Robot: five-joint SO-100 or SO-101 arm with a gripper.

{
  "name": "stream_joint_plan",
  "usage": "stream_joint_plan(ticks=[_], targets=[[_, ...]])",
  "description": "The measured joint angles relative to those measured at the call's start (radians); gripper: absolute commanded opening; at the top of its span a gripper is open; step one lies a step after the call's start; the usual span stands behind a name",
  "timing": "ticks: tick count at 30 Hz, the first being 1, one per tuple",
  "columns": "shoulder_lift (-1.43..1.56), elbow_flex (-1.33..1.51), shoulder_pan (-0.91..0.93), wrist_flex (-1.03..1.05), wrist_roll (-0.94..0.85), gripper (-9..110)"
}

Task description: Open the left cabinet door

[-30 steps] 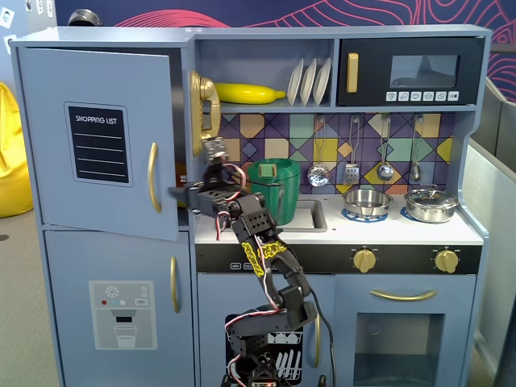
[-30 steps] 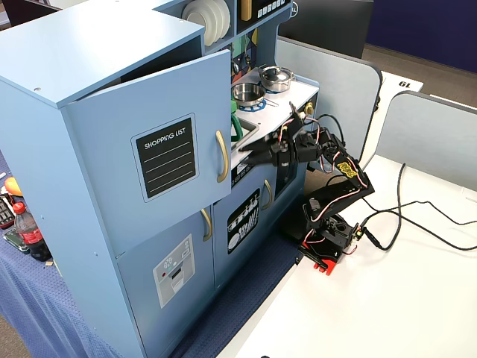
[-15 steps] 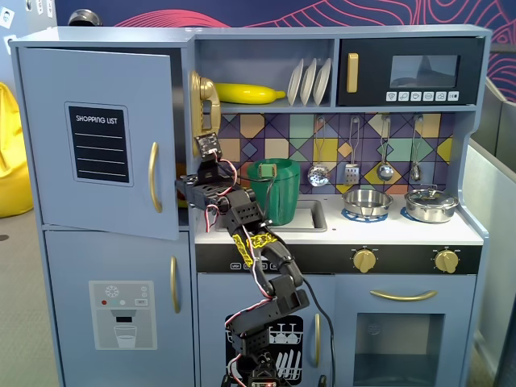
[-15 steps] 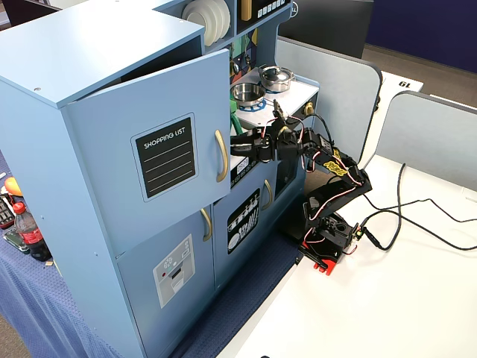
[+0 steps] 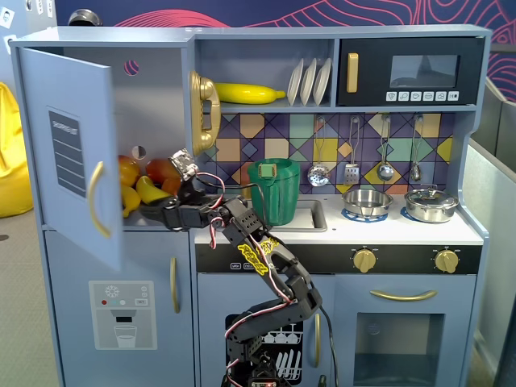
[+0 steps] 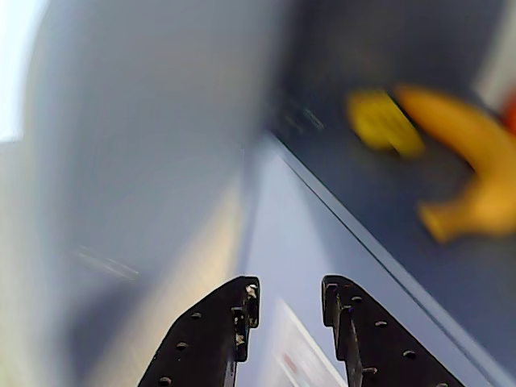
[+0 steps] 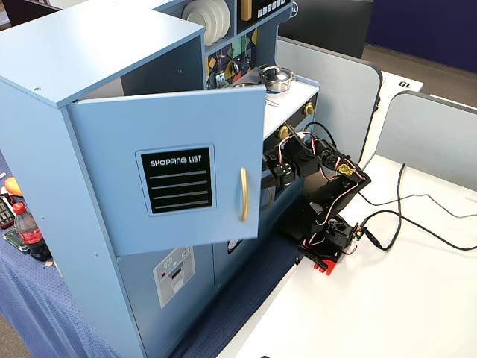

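The left cabinet door (image 5: 68, 153) stands swung wide open toward the left in a fixed view, with its gold handle (image 5: 97, 199) on the outer face. In another fixed view the door (image 7: 112, 142) shows its "SHOPPING LIST" board (image 7: 177, 180) and handle (image 7: 243, 194). My gripper (image 5: 153, 214) reaches left into the open compartment at shelf height, just right of the door's free edge. In the blurred wrist view my gripper (image 6: 290, 294) is open and empty, with the door panel (image 6: 137, 161) to its left. Toy fruit (image 5: 149, 187) lies on the shelf.
The lower door with the dispenser graphic (image 5: 121, 314) is below the shelf. A green pot (image 5: 274, 189) and a gold phone (image 5: 205, 113) stand right of the compartment. The arm's base (image 7: 328, 250) sits on a white table (image 7: 387, 306) with cables (image 7: 417, 224).
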Motion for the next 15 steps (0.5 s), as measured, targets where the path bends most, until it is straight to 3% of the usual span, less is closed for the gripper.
stream_joint_plan(ticks=[9,15], targets=[[0.23,0.428,0.606,0.282,0.144,0],[0.385,0.776,0.853,0.388,0.233,0]])
